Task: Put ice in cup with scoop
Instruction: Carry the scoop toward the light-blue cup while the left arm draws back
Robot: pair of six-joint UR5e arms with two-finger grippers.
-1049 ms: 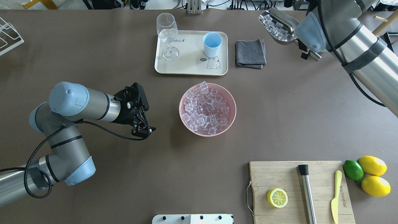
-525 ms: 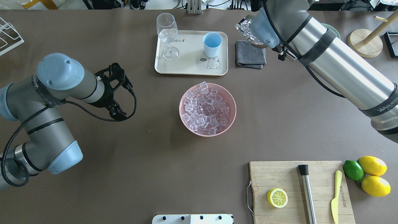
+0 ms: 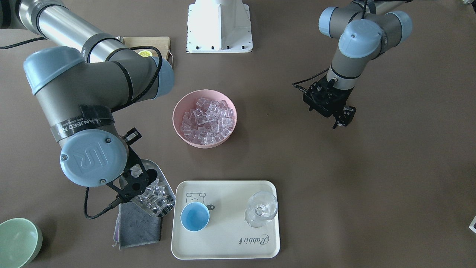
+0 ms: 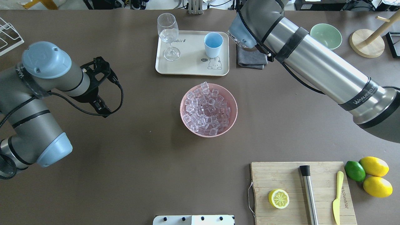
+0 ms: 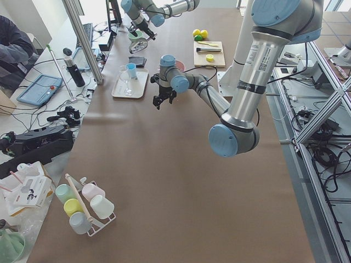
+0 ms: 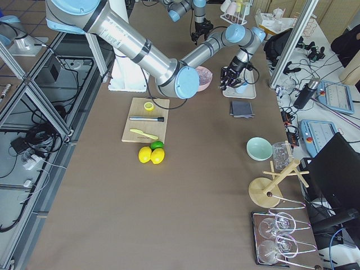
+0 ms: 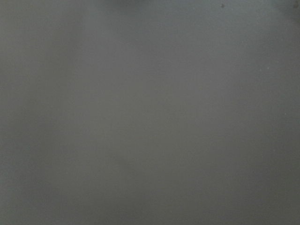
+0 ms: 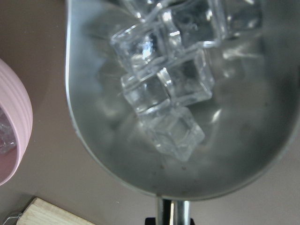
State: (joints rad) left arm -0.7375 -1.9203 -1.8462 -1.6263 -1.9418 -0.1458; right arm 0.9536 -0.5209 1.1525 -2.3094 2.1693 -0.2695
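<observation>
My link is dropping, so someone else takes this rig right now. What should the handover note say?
Right gripper: shut on the scoop, held above the cloth beside the tray, short of the cup.
Left gripper: empty, over the bare table; open.
Some ice lies in the scoop, the rest in the bowl.
The cup stands upright on the tray, empty.
Done: scoop loaded. To do: move it over the cup and tip the ice in.
</observation>
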